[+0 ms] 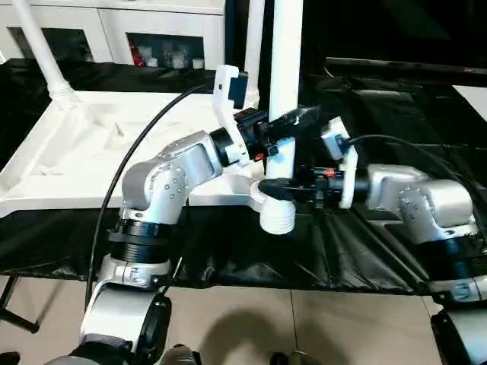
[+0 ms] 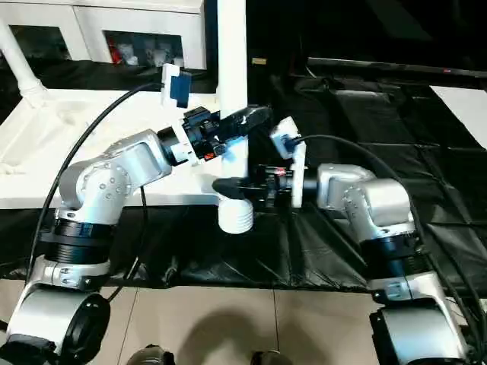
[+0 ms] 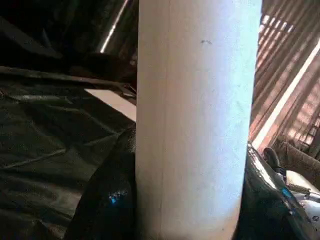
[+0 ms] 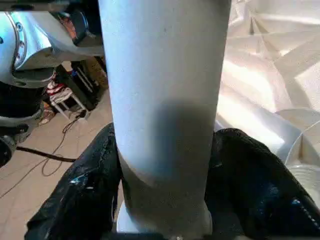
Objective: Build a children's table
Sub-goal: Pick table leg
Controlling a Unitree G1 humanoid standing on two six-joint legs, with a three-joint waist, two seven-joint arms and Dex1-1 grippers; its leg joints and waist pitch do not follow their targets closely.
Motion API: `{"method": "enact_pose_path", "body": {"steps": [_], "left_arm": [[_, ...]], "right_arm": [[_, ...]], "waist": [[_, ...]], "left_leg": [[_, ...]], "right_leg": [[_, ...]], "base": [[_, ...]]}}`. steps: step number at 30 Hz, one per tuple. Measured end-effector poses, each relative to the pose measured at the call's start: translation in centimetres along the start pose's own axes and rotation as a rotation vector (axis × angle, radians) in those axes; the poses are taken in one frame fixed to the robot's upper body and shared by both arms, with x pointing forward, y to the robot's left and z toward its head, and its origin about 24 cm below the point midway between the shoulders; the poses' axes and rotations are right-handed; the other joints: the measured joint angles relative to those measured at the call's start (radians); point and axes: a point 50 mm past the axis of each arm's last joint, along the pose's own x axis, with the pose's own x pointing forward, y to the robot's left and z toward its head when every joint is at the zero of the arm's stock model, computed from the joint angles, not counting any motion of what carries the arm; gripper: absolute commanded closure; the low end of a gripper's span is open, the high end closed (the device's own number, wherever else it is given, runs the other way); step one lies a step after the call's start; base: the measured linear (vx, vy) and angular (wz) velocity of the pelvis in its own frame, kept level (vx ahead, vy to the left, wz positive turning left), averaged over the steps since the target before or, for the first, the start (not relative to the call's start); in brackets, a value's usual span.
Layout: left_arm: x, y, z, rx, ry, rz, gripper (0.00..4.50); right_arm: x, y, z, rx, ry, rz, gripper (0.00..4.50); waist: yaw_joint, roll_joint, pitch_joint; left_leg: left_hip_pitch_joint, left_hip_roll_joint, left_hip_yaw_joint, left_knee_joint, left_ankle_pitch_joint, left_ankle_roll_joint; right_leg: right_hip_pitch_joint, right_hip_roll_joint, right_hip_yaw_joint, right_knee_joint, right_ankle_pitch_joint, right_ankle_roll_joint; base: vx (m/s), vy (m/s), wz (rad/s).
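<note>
Toward the worktop's (image 1: 365,262) near edge, which is draped in black sheeting, the tabletop's (image 1: 91,152) near right corner socket (image 1: 278,217) sits over the worktop, short of the edge. A leg (image 1: 285,68) is held upright in the air, rising out of the top of the head views. The right gripper (image 1: 278,188) comes in from the right, low on the leg just above its threaded lower end, its black fingers (image 4: 260,185) clenched around the tube on both sides, as the right wrist view shows. The left gripper (image 1: 293,125) reaches across from the left and holds the same leg a little higher, its fingers (image 3: 107,200) likewise closed against the tube on either side in the left wrist view. The two grippers sit one above the other, close together on the leg. The tabletop lies upside down, ribbed underside up, spreading from this corner toward the worktop's left and far sides. At its far left corner another leg (image 1: 42,49) stands in its socket, leaning a little. A third leg (image 1: 254,46) rises at the tabletop's far right corner, just behind the left gripper. Beyond the worktop's far edge stand white cabinets (image 1: 114,30) with glass doors.
</note>
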Motion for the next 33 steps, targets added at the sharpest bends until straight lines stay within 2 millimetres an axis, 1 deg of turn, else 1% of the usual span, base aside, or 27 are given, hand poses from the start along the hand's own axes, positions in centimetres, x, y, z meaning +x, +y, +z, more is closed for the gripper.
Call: {"method": "enact_pose_path", "body": {"steps": [18,20,24,25,28,29,30,33], "left_arm": [[0.15,-0.24,-0.39,-0.003,0.03,-0.03,2.64],[0.19,-0.28,-0.43,-0.003,0.032,-0.033,2.64],[0.15,-0.29,-0.41,-0.002,0.034,-0.038,2.64],[0.16,-0.3,-0.42,-0.002,0.034,-0.039,2.64],[0.16,-0.3,-0.45,-0.002,0.035,-0.039,2.64],[0.18,-0.32,-0.47,-0.002,0.037,-0.04,2.64],[0.19,-0.32,-0.49,-0.002,0.038,-0.041,2.65],[0.23,-0.35,-0.53,-0.001,0.04,-0.041,2.65]], "right_arm": [[0.72,0.19,-0.54,0.003,0.039,0.04,1.43],[0.75,0.23,-0.57,0.003,0.041,0.047,1.79],[0.78,0.28,-0.6,0.005,0.043,0.056,1.93],[0.78,0.3,-0.6,0.006,0.043,0.059,2.2],[0.85,0.39,-0.61,0.004,0.047,0.071,2.26],[0.85,0.39,-0.62,0.004,0.048,0.071,2.45],[0.86,0.38,-0.64,0.004,0.049,0.071,2.52],[0.89,0.38,-0.65,0.002,0.051,0.07,2.55]], "waist": [[0.001,0.0,0.0],[0.001,0.0,0.0],[0.0,0.0,0.0],[0.001,0.0,0.0],[0.0,0.0,0.0],[0.0,0.0,0.0],[0.001,0.0,0.0],[0.0,0.0,0.0]], "left_leg": [[0.0,0.0,0.0,0.0,0.0,0.0],[0.0,0.0,0.0,0.0,0.0,0.0],[0.0,0.0,0.0,0.0,0.0,0.0],[0.0,0.0,0.0,0.0,0.0,0.0],[0.0,0.0,0.0,0.0,0.0,0.0],[0.0,0.0,0.0,0.0,0.0,0.0],[0.0,0.0,0.0,0.0,0.0,0.0],[0.0,0.0,0.0,0.0,0.0,0.0]], "right_leg": [[0.0,0.0,0.0,0.0,0.0,0.0],[0.0,0.0,0.0,0.0,0.0,0.0],[0.0,0.0,0.0,0.0,0.0,0.0],[0.0,0.0,0.0,0.0,0.0,0.0],[0.0,0.0,0.0,0.0,0.0,0.0],[0.0,0.0,0.0,0.0,0.0,0.0],[0.0,0.0,0.0,0.0,0.0,0.0],[0.0,0.0,0.0,0.0,0.0,0.0]], "base": [[0.0,0.0,0.0],[0.0,0.0,0.0],[0.0,0.0,0.0],[0.0,0.0,0.0],[0.0,0.0,0.0],[0.0,0.0,0.0],[0.0,0.0,0.0],[0.0,0.0,0.0]]}}
